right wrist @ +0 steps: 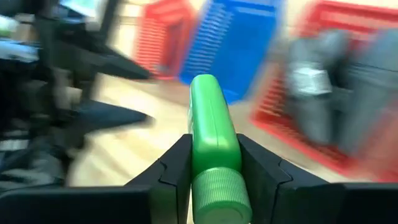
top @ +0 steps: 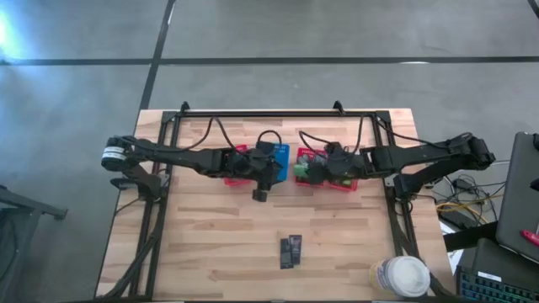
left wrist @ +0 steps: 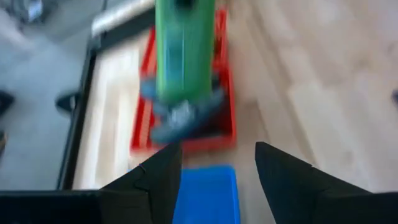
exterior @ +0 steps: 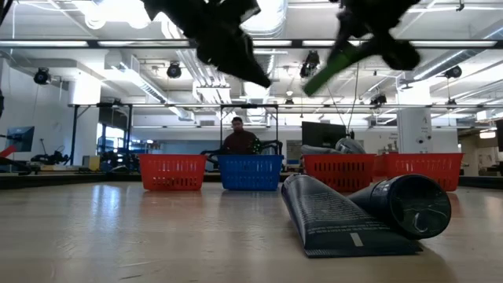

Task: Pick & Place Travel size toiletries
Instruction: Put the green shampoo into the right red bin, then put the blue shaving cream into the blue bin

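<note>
A bright green tube (right wrist: 211, 134) is in my right gripper (right wrist: 214, 146), in the air over the left end of the red basket (top: 344, 183) just right of the blue one. The low view shows the green tube (exterior: 330, 67) slanting high above the table. Grey tubes (right wrist: 323, 93) lie in that red basket. My left gripper (left wrist: 217, 177) is open and empty, and hovers at the near edge of the blue basket (top: 280, 156), pointing toward the green tube (left wrist: 183, 50). Two small dark tubes lie on the bare wood near the table's near edge. My right gripper pinches the green tube between its two fingers near the ribbed cap end (right wrist: 219, 186). The fingers (right wrist: 177, 165) lie on its two sides and run along it, coming from the table's right and slanting down. The tube is lifted clear and its far end (exterior: 308, 86) juts past the fingertips toward the left arm.
Four slotted baskets stand in a row at mid-table: a red basket (top: 234, 172), the blue one, and two right-hand red ones. A white-lidded container (top: 402, 276) stands at the near right corner. In the low view a dark cylinder (exterior: 405, 204) is the capped end of one of the two dark tubes. A person (exterior: 238, 137) sits beyond the table.
</note>
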Action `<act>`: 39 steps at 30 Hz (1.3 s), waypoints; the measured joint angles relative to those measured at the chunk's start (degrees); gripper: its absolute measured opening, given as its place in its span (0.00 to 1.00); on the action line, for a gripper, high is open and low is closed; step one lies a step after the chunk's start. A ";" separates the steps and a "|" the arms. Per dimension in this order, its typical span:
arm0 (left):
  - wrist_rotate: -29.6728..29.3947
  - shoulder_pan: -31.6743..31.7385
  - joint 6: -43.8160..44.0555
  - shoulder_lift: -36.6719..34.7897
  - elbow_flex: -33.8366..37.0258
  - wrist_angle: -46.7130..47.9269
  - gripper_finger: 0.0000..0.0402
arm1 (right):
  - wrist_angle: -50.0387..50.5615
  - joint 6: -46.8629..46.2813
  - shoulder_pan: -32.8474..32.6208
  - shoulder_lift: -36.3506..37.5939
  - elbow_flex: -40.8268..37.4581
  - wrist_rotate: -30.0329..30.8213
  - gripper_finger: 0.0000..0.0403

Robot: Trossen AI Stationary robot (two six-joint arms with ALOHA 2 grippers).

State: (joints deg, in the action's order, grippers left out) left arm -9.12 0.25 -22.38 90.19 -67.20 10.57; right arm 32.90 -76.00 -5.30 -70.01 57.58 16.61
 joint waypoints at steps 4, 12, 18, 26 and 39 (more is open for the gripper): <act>-4.05 0.19 4.39 0.00 0.03 8.02 0.52 | 19.99 -8.03 -2.93 0.93 1.90 5.83 0.24; -4.62 0.35 9.51 -0.10 3.44 7.87 0.52 | 45.14 -29.53 -9.05 -1.03 1.03 11.64 0.26; -4.61 0.41 9.52 -0.13 5.45 6.97 0.52 | 44.72 -35.73 -8.41 -5.31 -4.43 17.53 0.29; -4.40 0.39 9.42 -0.13 5.77 7.49 0.52 | 43.64 -34.62 -7.06 -11.00 -6.14 16.61 0.31; 14.13 0.18 6.80 -0.15 6.40 9.01 0.52 | 39.68 -23.49 -7.46 -10.31 -4.71 14.10 0.65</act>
State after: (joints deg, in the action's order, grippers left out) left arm 5.01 0.43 -15.58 90.04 -60.80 19.58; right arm 72.58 -99.49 -12.76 -80.32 52.88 30.71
